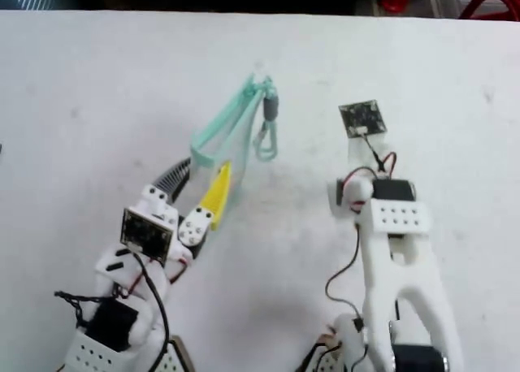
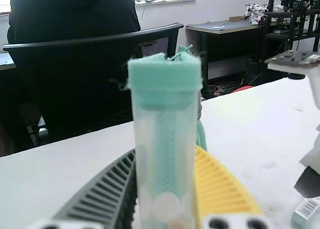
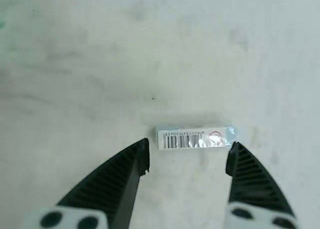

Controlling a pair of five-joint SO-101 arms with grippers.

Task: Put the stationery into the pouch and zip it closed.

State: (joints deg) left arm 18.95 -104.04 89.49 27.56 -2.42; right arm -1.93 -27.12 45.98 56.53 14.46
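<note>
The pouch is clear plastic with a teal zip edge and a carabiner at its far end. My left gripper is shut on its near end, pinched between a grey and a yellow finger. In the left wrist view the pouch stands upright between those fingers. A small white eraser with a barcode label lies flat on the table. My right gripper hangs open just above it, one fingertip beside each end. The same eraser shows low at the right edge of the left wrist view.
The white table stretches bare to the left and behind the pouch. The right arm's white body stands to the right of the pouch. A black chair sits beyond the table's far edge.
</note>
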